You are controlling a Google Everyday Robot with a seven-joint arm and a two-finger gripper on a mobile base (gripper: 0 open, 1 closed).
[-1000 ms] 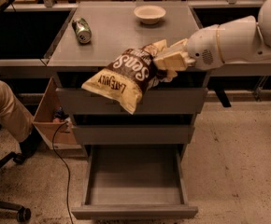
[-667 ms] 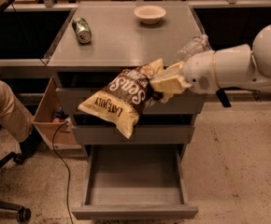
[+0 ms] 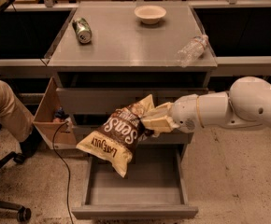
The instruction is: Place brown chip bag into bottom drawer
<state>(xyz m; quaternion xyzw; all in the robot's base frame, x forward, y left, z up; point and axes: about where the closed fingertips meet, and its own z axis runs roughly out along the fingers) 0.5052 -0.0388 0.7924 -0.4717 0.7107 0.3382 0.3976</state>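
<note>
The brown chip bag (image 3: 117, 136) hangs in the air in front of the grey cabinet (image 3: 126, 45), tilted with its tan lower end over the left part of the pulled-out bottom drawer (image 3: 140, 188). It doesn't touch the drawer. The gripper (image 3: 150, 121) is clamped on the bag's upper end, level with the middle drawer, and its white arm (image 3: 229, 108) reaches in from the right. Up on the cabinet top lie a green can (image 3: 82, 30), a bowl (image 3: 150, 14) and a crushed plastic bottle (image 3: 191, 49).

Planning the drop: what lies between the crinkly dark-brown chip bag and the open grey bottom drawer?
Nothing: the camera view shows bare air. The gripper holds the chip bag by its top above the bottom drawer.
</note>
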